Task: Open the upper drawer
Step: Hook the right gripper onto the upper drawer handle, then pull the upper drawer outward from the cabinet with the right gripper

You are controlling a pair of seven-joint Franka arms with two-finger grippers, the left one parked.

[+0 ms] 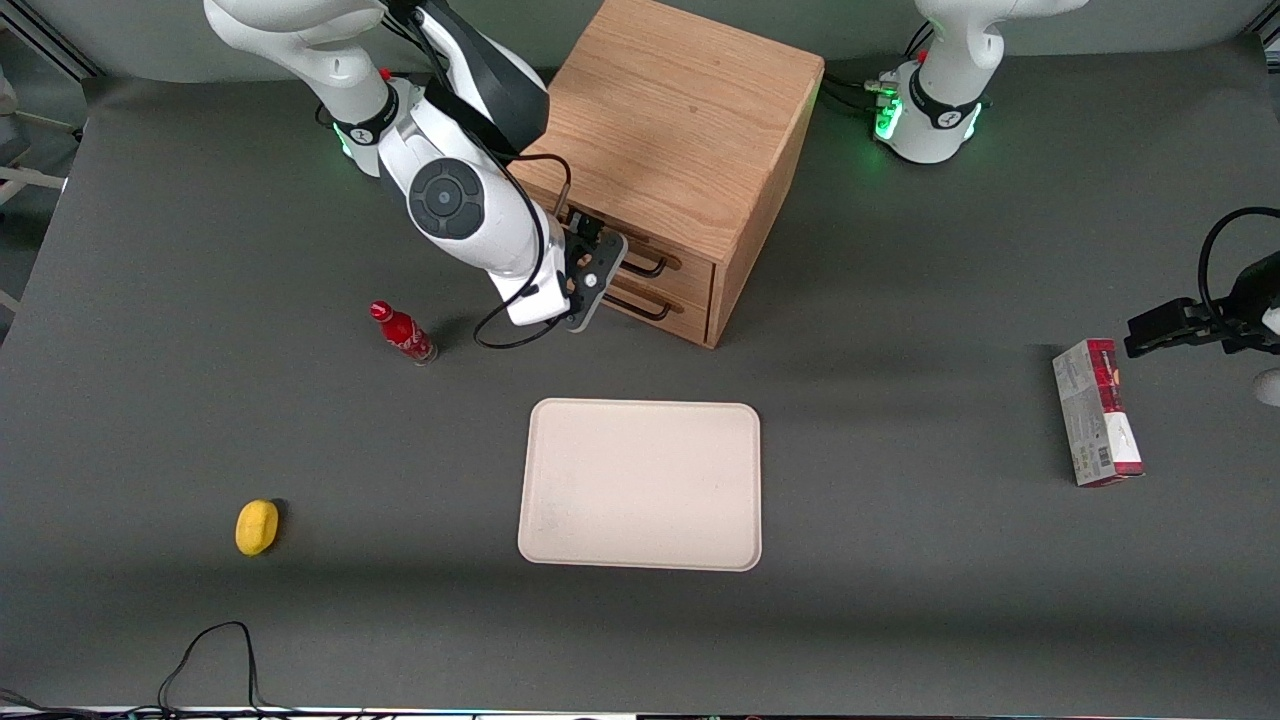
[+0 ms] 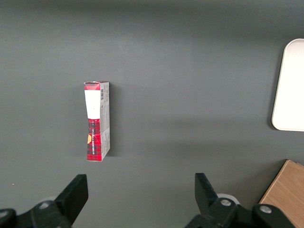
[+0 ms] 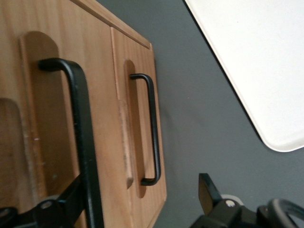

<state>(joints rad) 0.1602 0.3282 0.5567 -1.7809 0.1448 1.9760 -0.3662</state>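
Observation:
The oak cube cabinet (image 1: 665, 120) stands at the back of the table with two drawers in its front. The upper drawer (image 1: 692, 268) is closed, and its black bar handle (image 1: 648, 267) shows close up in the right wrist view (image 3: 80, 137). The lower drawer (image 1: 682, 312) with its identical handle (image 3: 153, 128) is closed too. My right gripper (image 1: 607, 264) is directly in front of the drawers at the upper handle's end. It is open (image 3: 140, 184). The upper handle's bar passes between the fingers, close beside one finger (image 3: 71, 197). Nothing is gripped.
A cream tray (image 1: 640, 484) lies nearer the front camera than the cabinet. A red bottle (image 1: 402, 333) stands beside the gripper, toward the working arm's end. A yellow object (image 1: 257, 526) lies nearer the camera. A red box (image 1: 1097, 412) lies toward the parked arm's end.

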